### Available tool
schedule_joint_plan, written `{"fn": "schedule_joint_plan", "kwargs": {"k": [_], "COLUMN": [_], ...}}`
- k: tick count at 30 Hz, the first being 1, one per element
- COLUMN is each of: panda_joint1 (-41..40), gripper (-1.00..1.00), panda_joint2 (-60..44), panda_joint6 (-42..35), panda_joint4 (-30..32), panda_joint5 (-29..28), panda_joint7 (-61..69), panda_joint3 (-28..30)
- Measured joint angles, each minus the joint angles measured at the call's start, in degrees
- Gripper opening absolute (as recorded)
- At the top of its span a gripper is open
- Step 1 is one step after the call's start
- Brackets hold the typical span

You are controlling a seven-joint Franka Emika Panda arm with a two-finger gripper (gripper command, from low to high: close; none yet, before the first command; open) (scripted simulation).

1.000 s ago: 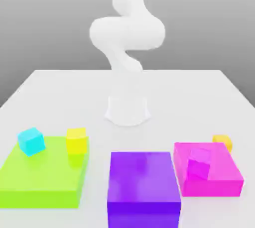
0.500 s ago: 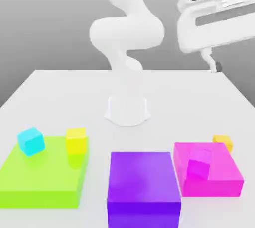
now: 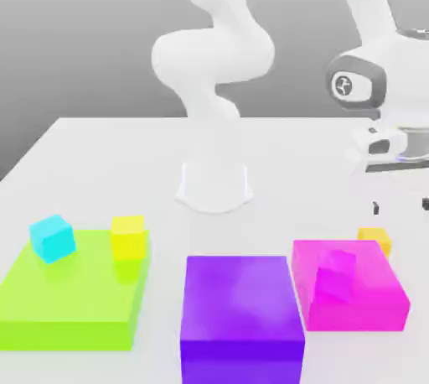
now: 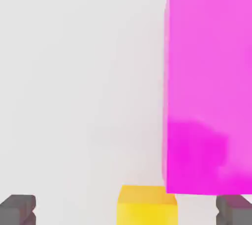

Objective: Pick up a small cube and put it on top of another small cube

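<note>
Gripper [image 3: 400,204] open wide, holds nothing, hangs above orange cube [image 3: 374,238]. Cube sits tight beside magenta block [image 3: 369,294]. Finger may bump block, knock cube away.

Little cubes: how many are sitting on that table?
4: cyan cube and lemon-yellow cube on the green block, magenta cube on the pink block, orange cube behind it.
</note>
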State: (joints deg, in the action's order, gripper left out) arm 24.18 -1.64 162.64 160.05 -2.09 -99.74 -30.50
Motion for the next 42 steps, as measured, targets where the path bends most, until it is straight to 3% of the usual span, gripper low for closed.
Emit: {"fn": "schedule_joint_plan", "kwargs": {"k": [4, 7, 8, 14, 17, 21, 25, 32, 42], "panda_joint1": [6.71, 14.18, 15.91, 16.77, 13.11, 9.41, 7.73, 4.70, 1.39], "gripper": [0.00, 0.00, -1.00, -1.00, -1.00, -1.00, -1.00, -1.00, -1.00], "panda_joint2": [-8.24, -14.34, -15.71, -16.40, -12.68, -4.42, -0.19, 3.17, 7.62], "panda_joint6": [5.39, 9.97, 11.08, 11.76, 8.91, 3.22, -0.76, -5.98, -13.28], "panda_joint4": [-0.97, -2.52, -2.86, -3.04, -2.03, 0.10, 0.07, -1.88, -4.76], "panda_joint5": [-15.25, -22.47, -23.64, -24.26, -20.26, -6.98, 0.77, 5.30, 6.70], "panda_joint7": [-12.35, -18.10, -19.11, -19.64, -16.32, -6.49, 5.69, 26.55, 53.15], "panda_joint3": [10.14, 19.23, 21.20, 22.18, 17.66, 10.79, 9.87, 12.04, 17.18]}}
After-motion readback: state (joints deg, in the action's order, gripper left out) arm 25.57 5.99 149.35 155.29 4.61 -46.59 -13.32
